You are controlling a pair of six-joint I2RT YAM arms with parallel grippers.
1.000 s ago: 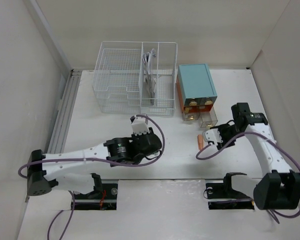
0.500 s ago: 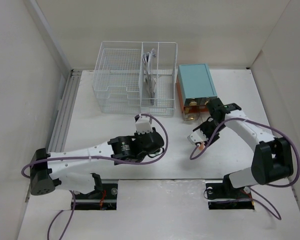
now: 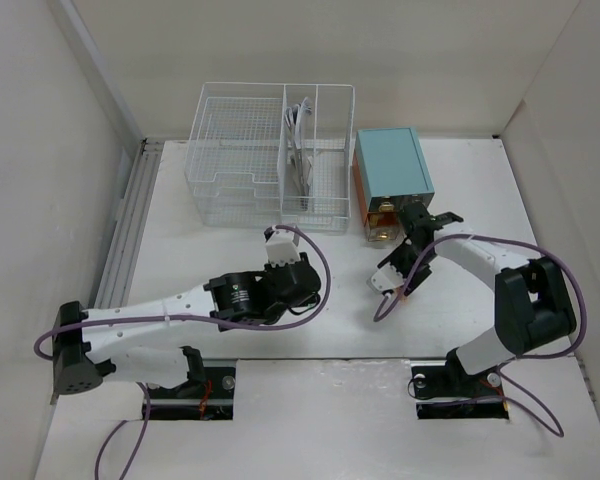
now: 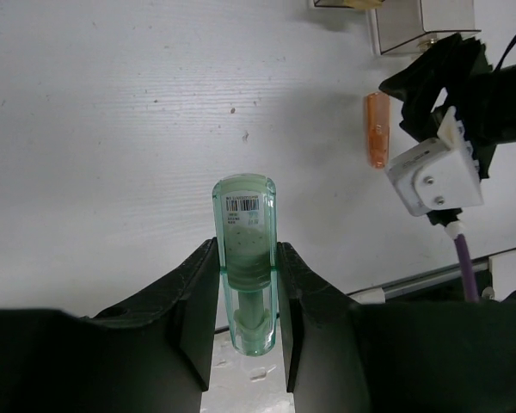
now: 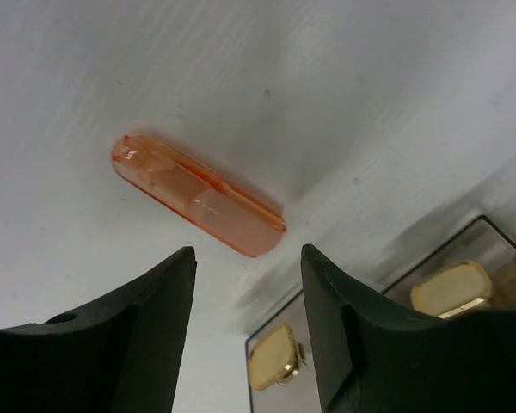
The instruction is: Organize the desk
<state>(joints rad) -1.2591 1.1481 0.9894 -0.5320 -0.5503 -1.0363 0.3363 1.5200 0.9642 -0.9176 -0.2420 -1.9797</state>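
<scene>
The desk is a wide, flat, matte white tabletop that lies under both grippers and spreads away from them on every side; up close its surface shows a faint grain and a few small dark specks. Plain off-white panels wall it in at the far side and at both ends, and a ribbed metal rail runs along its edge, well off to the left of the left gripper. That gripper's black fingers are clamped narrow on a translucent green tube, round-ended, with a small barcode label, which pokes out past the fingertips above the bare surface. The right gripper hangs low over the desk with its black fingers spread wide and nothing between them. Just beyond its tips, flat on the white top, lies a clear orange tube, smooth and capsule-shaped. Close beyond that gripper stand clear drawers with glossy gold knobs, set under a teal box. Beyond the left gripper, at the far side, stands a white wire-mesh basket divided into compartments.
</scene>
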